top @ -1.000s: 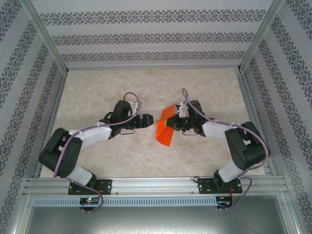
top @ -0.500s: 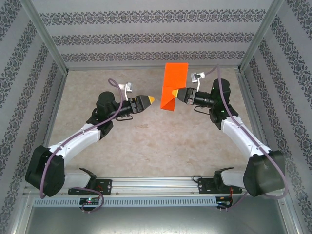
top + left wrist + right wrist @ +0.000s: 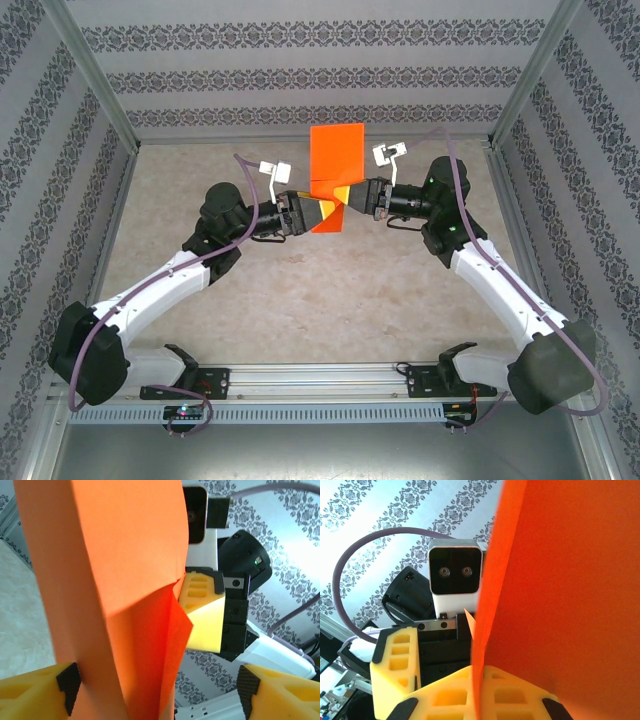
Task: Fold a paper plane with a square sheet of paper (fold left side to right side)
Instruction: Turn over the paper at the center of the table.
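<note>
**Aloft, the orange paper sits between two raised arms**

Both arms reach up and inward from the near edge of the desk [image 3: 300,300], and their tips meet over its far half. The orange paper [image 3: 335,160] stands upright in the air between them, clear of the desk surface. In the top view its upper part is a flat, bright rectangle set against the patterned back wall [image 3: 200,80]. Its lower part is folded over, darker in shade, and narrows to a blunt edge at the bottom.

The right end effector [image 3: 348,196] comes in from the right and is clamped on the paper. In the right wrist view its two yellow fingers [image 3: 520,697] press together with the sheet edge-on between them. In the left wrist view one of those fingers lies against the paper where a folded flap juts out.

The left end effector [image 3: 320,212] comes in from the left at the lower part of the paper. Its fingers [image 3: 35,690] are spread wide apart. The paper passes between them and runs close by the left-hand finger, with a clear gap to the other one. A purple cable [image 3: 120,330] runs along the left arm.
</note>
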